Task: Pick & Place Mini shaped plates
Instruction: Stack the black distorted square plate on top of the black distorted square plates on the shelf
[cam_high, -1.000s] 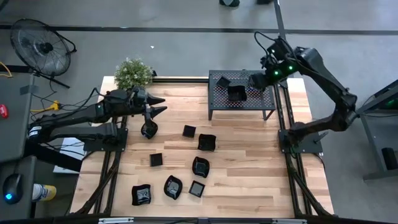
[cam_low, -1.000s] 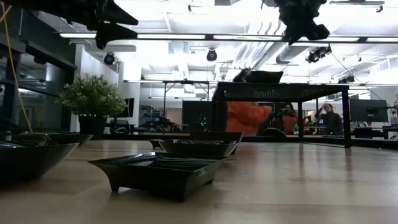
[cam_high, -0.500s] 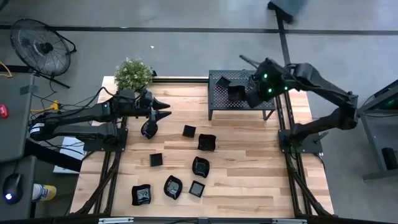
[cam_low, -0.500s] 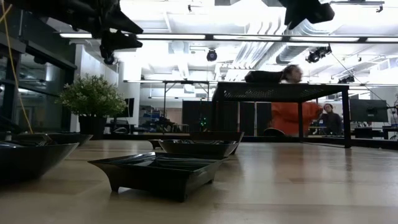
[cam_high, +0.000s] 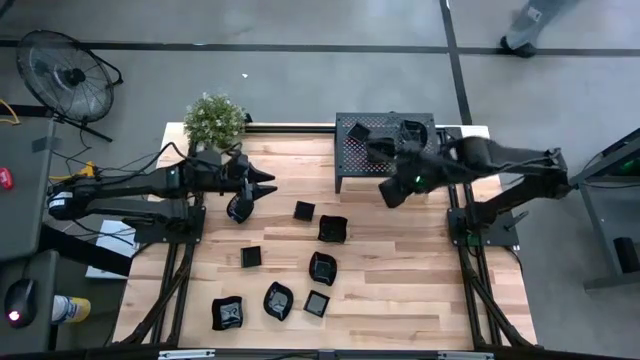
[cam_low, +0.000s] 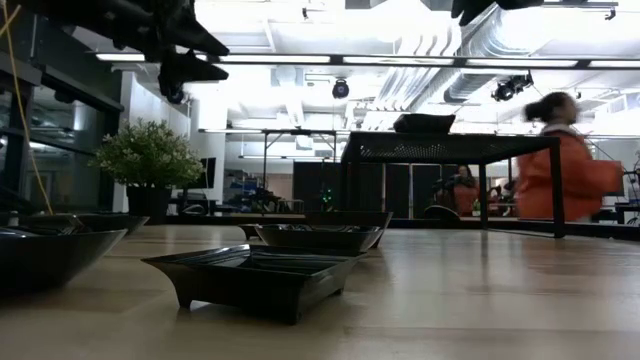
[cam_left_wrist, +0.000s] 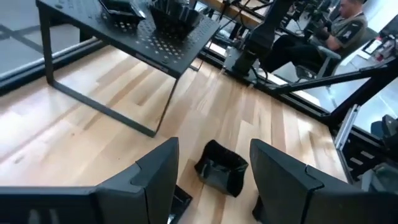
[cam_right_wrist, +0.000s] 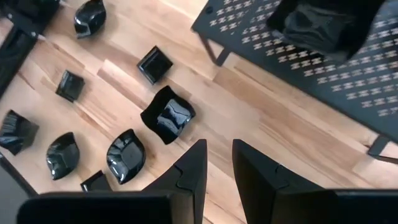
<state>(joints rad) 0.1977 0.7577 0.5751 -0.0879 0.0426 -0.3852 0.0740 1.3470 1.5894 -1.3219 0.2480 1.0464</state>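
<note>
Several small glossy black plates lie flat on the wooden table, among them a round one (cam_high: 240, 207), a square one (cam_high: 304, 211) and a wavy one (cam_high: 333, 229) (cam_left_wrist: 222, 171) (cam_right_wrist: 169, 115). Three more sit on the perforated rack (cam_high: 385, 160), such as one (cam_high: 380, 150) (cam_right_wrist: 317, 25). My left gripper (cam_high: 266, 183) (cam_left_wrist: 214, 168) hovers open above the table, right of the round plate, with the wavy plate ahead of its fingers. My right gripper (cam_high: 386, 194) (cam_right_wrist: 219, 158) hangs open and empty over the rack's near edge, looking down on the table plates.
A potted plant (cam_high: 214, 118) stands at the table's far left corner. The rack (cam_low: 450, 150) takes up the far right part of the table. Bare wood lies right of the plates (cam_high: 420, 270). A person in orange (cam_low: 560, 160) passes behind the table.
My right gripper has swung from above the rack's far right part toward the left and near side, coming out over the rack's near edge. My left gripper has crept a little to the right. A person has walked across behind the table.
</note>
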